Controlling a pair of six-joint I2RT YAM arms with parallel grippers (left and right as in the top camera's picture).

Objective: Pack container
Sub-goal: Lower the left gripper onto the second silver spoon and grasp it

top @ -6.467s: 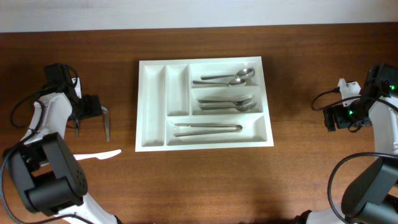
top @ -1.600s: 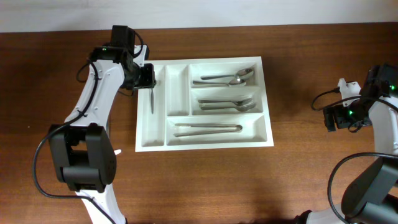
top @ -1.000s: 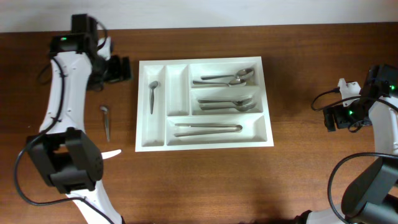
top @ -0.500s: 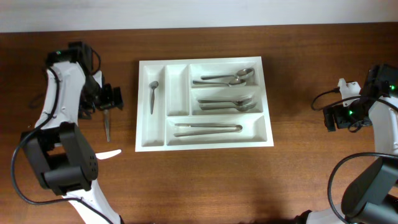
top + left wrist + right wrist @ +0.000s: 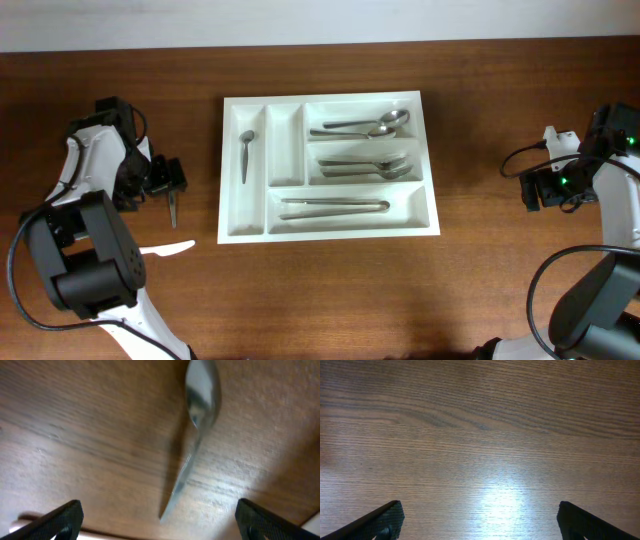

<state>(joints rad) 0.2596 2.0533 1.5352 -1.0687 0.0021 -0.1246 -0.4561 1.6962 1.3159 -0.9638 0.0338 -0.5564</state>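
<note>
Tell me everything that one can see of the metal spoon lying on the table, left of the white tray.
The spoon is of shiny silver metal, with an oval bowl and a thin handle that narrows to its end. It lies flat on the wooden table, left of the white cutlery tray and apart from it. The left gripper hangs open over it; only the table seems to touch it.
</note>
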